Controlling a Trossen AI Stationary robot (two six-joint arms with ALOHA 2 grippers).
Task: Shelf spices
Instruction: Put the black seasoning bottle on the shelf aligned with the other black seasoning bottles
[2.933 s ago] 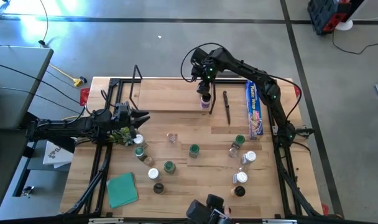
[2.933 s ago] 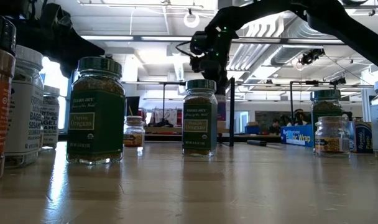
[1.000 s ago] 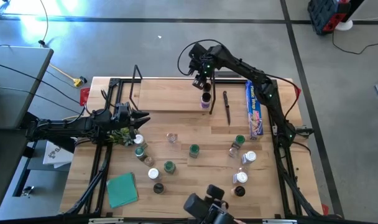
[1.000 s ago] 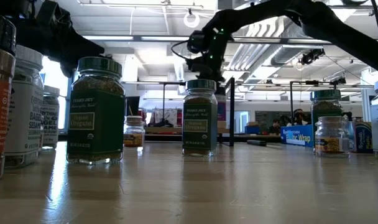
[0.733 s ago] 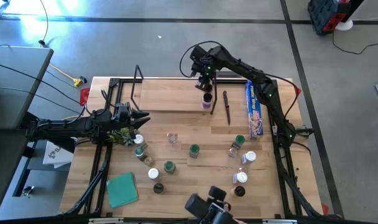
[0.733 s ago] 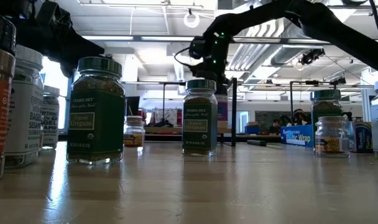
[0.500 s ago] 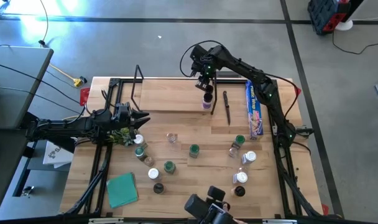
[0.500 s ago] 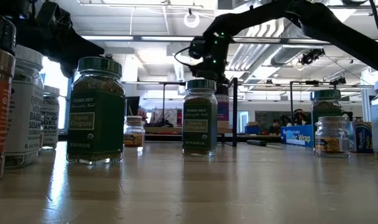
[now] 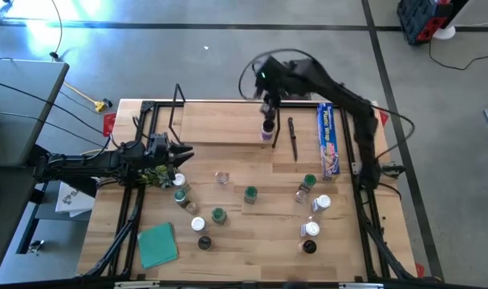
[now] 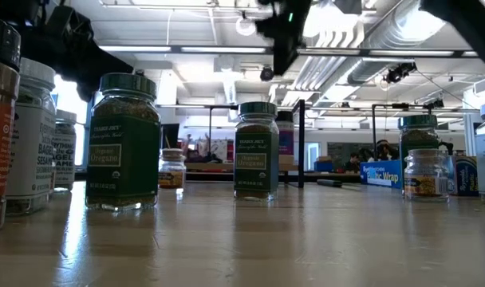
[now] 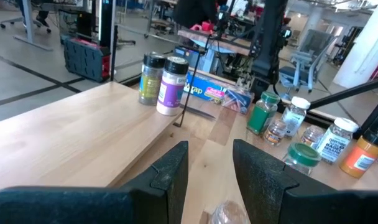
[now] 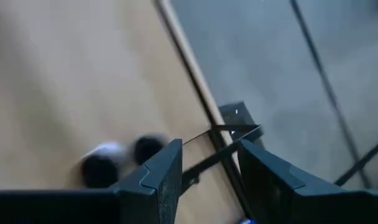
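Observation:
The shelf is a light-wood board at the table's far side. Two spices stand on its right end, a dark-lidded jar beside another with a purple label. Several more spices stand on the table's near half, among them green-lidded oregano jars. My right gripper hangs open and empty high above the two shelved jars. My left gripper waits open at the table's left, pointing level toward the right.
A long blue wrap box and a black slender tool lie right of the shelf. A green leafy bunch sits under my left arm. A green pad lies near left. A black wire upright stands on the shelf's left end.
My right gripper, open, has risen quickly from just above the two jars on the shelf's right end to well above them. The jars stay standing where they were.

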